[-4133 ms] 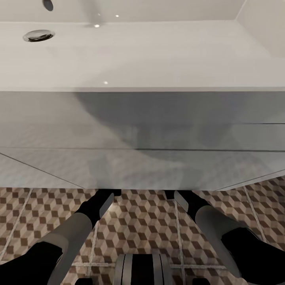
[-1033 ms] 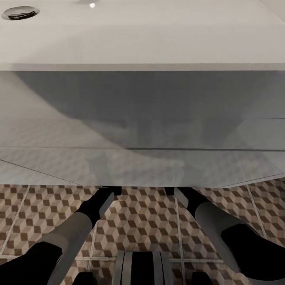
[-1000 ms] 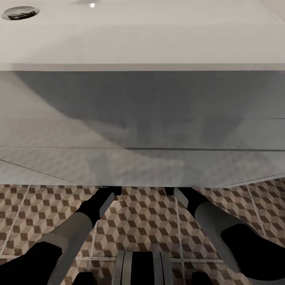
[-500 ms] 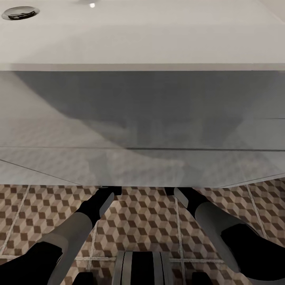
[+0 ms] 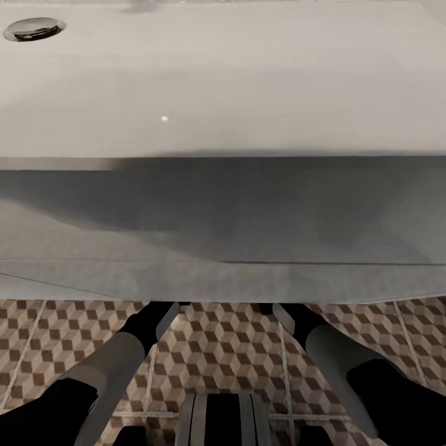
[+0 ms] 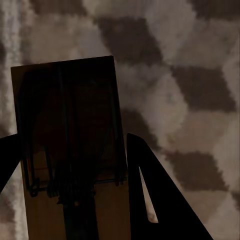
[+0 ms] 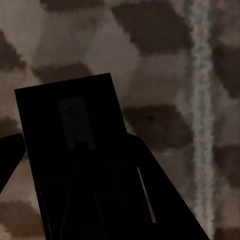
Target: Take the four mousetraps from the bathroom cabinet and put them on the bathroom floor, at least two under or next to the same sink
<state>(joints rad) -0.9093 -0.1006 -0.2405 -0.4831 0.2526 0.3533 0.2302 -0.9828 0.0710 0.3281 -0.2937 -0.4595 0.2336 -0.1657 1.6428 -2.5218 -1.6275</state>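
Tilted upward since a moment ago, head camera showing more of the sink (image 5: 223, 74) top; both arms reaching under it.
Left claw (image 6: 75, 195) clenched on a mousetrap (image 6: 67, 125) above the bathroom floor (image 6: 200, 75); right claw (image 7: 80, 190) grasping a second mousetrap (image 7: 70, 125), both visible from wrist cameras alone.

Glossy white sink (image 5: 248, 80), chrome metal drain (image 5: 32, 28), patterned tile floor (image 5: 223, 347), wooden mousetrap (image 6: 65, 130).

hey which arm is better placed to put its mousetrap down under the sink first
Neither clearly. The left gripper and right gripper each clamp a flat tan wooden mousetrap over the cube-patterned tiled floor, both forearms reaching under the white vanity.
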